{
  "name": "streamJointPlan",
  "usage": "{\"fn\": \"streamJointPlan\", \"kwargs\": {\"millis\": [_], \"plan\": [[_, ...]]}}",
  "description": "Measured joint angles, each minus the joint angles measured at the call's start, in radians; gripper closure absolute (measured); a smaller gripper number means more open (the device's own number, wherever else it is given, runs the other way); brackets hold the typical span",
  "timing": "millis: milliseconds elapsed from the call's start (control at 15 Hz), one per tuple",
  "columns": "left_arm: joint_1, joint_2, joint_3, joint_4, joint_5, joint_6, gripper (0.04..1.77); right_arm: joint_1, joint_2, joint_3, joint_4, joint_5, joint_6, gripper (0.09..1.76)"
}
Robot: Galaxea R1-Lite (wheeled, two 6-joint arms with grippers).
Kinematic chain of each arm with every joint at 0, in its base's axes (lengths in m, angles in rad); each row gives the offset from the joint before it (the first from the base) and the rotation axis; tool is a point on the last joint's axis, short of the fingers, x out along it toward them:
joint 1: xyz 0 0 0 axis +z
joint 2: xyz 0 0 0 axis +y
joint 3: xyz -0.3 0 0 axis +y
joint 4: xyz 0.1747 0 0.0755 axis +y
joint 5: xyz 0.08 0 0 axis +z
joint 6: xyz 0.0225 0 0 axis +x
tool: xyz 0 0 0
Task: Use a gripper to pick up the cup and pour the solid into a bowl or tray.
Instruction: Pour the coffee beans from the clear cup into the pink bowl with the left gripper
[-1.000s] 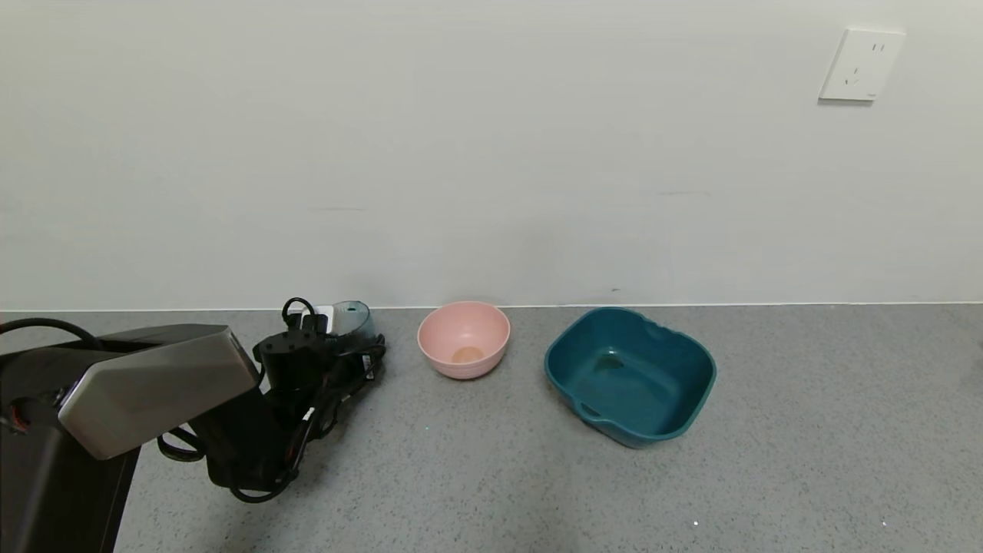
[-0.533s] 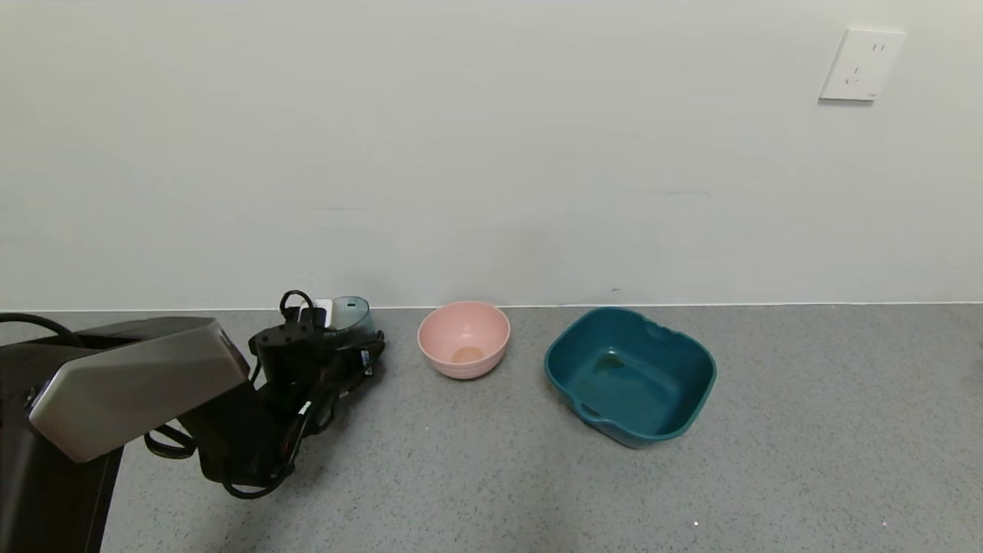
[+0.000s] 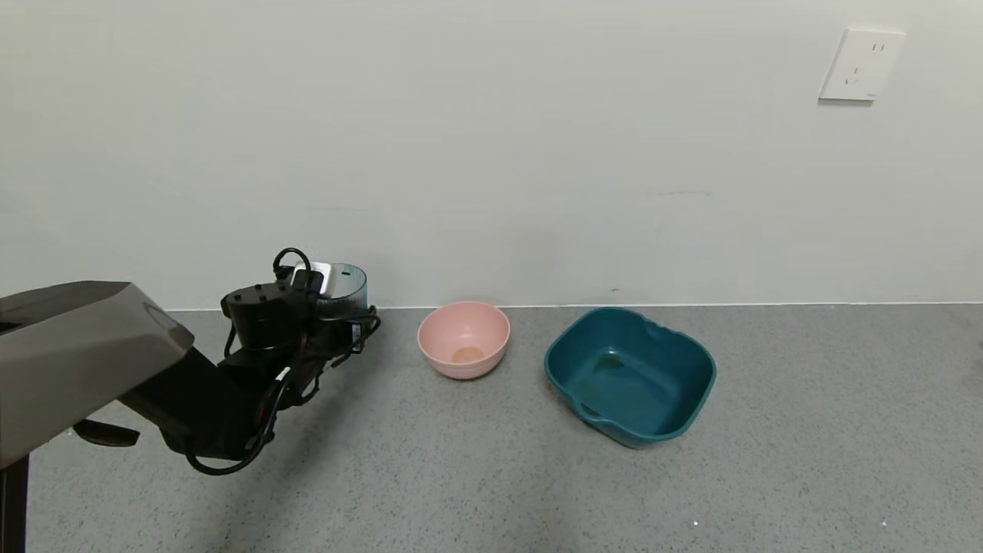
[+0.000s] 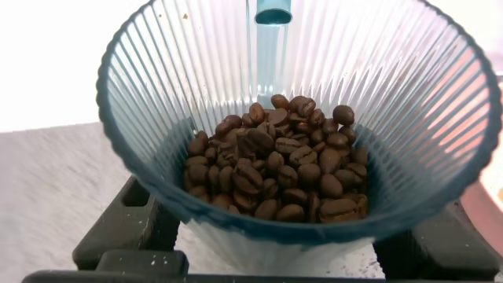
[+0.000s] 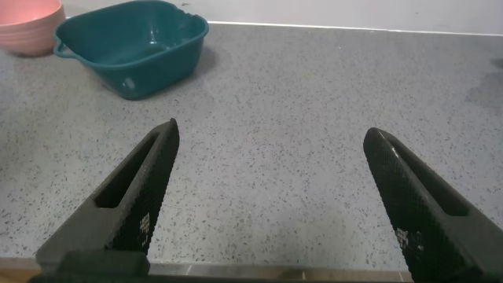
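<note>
My left gripper [image 3: 338, 319] is shut on the blue-grey ribbed cup [image 3: 345, 286] and holds it upright above the counter, left of the pink bowl [image 3: 463, 338]. In the left wrist view the cup [image 4: 196, 79] fills the picture, with a heap of dark brown pellets [image 4: 279, 169] in its bottom. The pink bowl stands near the wall and looks empty. My right gripper [image 5: 271, 204] is open and empty over bare counter, outside the head view.
A larger squarish teal tub [image 3: 630, 375] stands right of the pink bowl; it also shows in the right wrist view [image 5: 130, 45]. The white wall runs close behind the bowls. A wall socket [image 3: 860, 65] is at the upper right.
My left gripper has lifted the cup up off the counter, and the arm has risen and drawn slightly left. The bowl and the tub have not moved.
</note>
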Motion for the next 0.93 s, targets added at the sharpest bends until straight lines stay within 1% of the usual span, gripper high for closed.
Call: {"fn": "streamJointPlan", "kwargs": {"millis": [200, 400, 533, 600, 733, 933], "plan": [[-0.017, -0.049, 0.006, 0.049, -0.001, 0.123, 0.48, 0.0, 0.0, 0.0, 0.0, 0.0, 0.0, 0.14], [-0.037, -0.099, 0.007, 0.16, 0.001, 0.229, 0.48, 0.0, 0.0, 0.0, 0.0, 0.0, 0.0, 0.14], [-0.053, -0.127, -0.008, 0.206, 0.032, 0.303, 0.48, 0.0, 0.0, 0.0, 0.0, 0.0, 0.0, 0.14], [-0.063, -0.135, -0.02, 0.212, 0.048, 0.326, 0.48, 0.0, 0.0, 0.0, 0.0, 0.0, 0.001, 0.14], [-0.083, -0.142, -0.045, 0.22, 0.061, 0.366, 0.48, 0.0, 0.0, 0.0, 0.0, 0.0, 0.001, 0.14], [-0.12, -0.144, -0.086, 0.251, 0.113, 0.428, 0.48, 0.0, 0.0, 0.0, 0.0, 0.0, 0.0, 0.14]]}}
